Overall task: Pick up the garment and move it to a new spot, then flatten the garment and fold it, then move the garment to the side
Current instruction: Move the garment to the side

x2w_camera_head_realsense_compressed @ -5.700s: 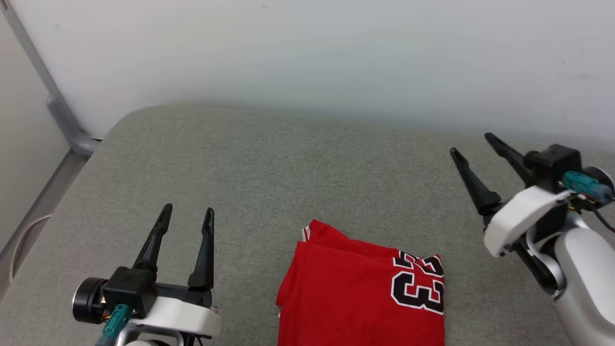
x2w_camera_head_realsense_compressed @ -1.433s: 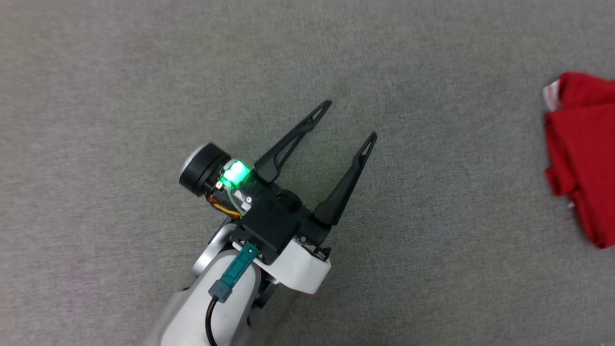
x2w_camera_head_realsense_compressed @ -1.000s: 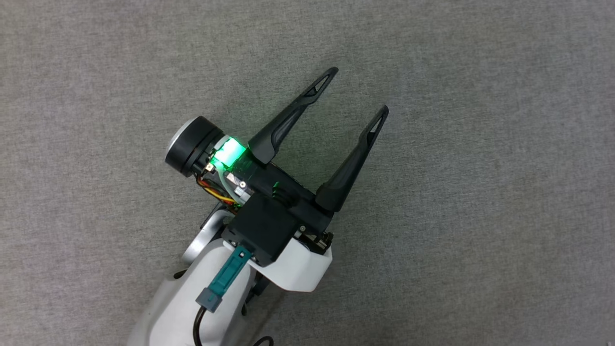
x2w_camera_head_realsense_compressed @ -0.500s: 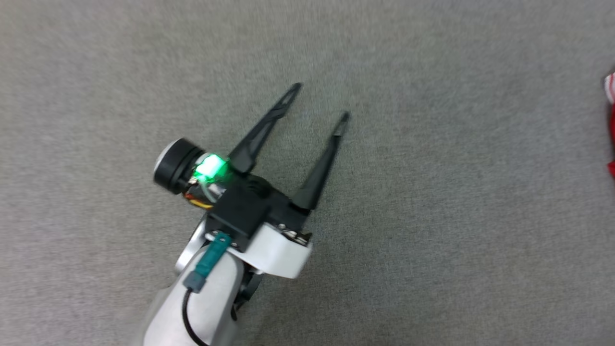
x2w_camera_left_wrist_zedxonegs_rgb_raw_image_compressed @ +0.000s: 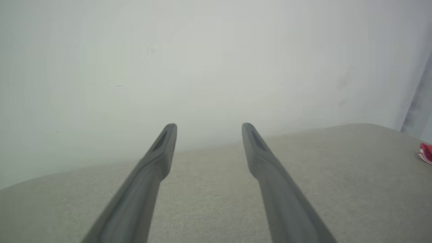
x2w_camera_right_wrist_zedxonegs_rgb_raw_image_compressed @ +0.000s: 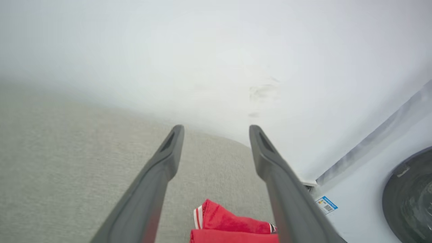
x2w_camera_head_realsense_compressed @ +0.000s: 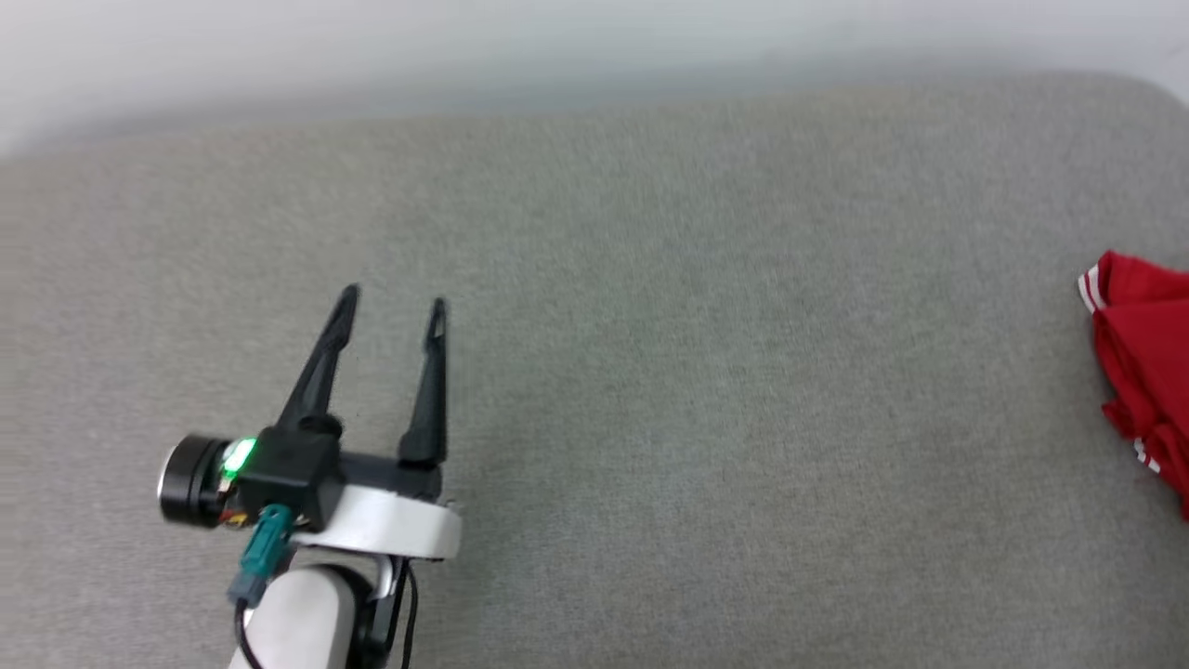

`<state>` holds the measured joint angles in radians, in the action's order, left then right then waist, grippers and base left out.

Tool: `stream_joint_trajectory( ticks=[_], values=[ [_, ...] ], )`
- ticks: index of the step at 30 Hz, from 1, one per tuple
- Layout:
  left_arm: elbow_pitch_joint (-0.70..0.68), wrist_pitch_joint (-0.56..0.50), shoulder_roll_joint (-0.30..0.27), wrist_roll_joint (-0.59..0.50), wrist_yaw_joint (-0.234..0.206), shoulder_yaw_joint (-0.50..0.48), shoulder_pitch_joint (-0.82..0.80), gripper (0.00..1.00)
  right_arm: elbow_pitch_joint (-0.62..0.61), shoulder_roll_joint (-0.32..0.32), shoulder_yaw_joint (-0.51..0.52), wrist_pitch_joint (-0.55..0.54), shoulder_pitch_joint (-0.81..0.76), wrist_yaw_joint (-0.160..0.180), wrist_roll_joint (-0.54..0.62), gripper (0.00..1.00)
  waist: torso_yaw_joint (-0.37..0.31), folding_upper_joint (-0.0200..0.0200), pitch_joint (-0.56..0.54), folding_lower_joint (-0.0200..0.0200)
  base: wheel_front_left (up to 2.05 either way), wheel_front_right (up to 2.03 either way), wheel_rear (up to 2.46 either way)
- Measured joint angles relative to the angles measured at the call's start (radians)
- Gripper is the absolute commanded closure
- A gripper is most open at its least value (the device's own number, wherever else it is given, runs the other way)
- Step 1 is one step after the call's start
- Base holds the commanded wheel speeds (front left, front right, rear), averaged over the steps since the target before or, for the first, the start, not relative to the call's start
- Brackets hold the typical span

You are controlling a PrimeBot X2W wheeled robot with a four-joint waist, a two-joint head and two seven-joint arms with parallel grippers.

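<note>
Left gripper (x2w_camera_head_realsense_compressed: 393,299) hangs spread wide and empty over the grey fabric-covered table (x2w_camera_head_realsense_compressed: 706,372). Right gripper (x2w_camera_right_wrist_zedxonegs_rgb_raw_image_compressed: 216,130) is spread too, gripping nothing. The folded red jersey with striped red-and-white trim (x2w_camera_right_wrist_zedxonegs_rgb_raw_image_compressed: 233,224) lies on the table's far right, just under the right gripper's fingers.

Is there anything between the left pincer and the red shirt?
No. In the head view, just bare grey cushion lies between the left pincer and the shirt, which sits at the view's right edge.
</note>
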<state>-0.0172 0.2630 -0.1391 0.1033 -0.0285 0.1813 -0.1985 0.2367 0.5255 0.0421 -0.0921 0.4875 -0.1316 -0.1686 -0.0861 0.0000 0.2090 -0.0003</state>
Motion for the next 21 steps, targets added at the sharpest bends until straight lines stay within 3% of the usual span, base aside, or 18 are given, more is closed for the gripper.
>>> stream_joint_trajectory(
  ticks=[7,11,16,21],
  values=[
    [0.008,0.0,0.02,0.021,-0.002,-0.064,0.073,0.0,-0.243,-0.211,0.074,0.071,-0.193,0.0,0.014,0.0,0.057,0.0,-0.081,0.0,0.0,0.0,0.0],
    [0.025,0.0,0.031,0.023,0.006,-0.076,0.1,0.0,-0.311,-0.319,0.072,0.124,-0.303,0.0,0.025,0.0,0.088,0.0,-0.108,0.0,0.0,0.0,0.0],
    [0.037,0.0,0.046,0.005,0.023,-0.071,0.123,0.0,-0.321,-0.414,0.072,0.202,-0.414,0.0,0.011,0.0,0.118,0.0,-0.138,0.0001,0.0,0.0,0.0],
    [0.057,0.0,0.056,-0.002,0.044,-0.066,0.153,0.0,-0.242,-0.447,0.078,0.271,-0.472,0.0,-0.022,0.0,0.137,0.0,-0.165,0.0001,0.0,0.0,0.0]
  ],
)
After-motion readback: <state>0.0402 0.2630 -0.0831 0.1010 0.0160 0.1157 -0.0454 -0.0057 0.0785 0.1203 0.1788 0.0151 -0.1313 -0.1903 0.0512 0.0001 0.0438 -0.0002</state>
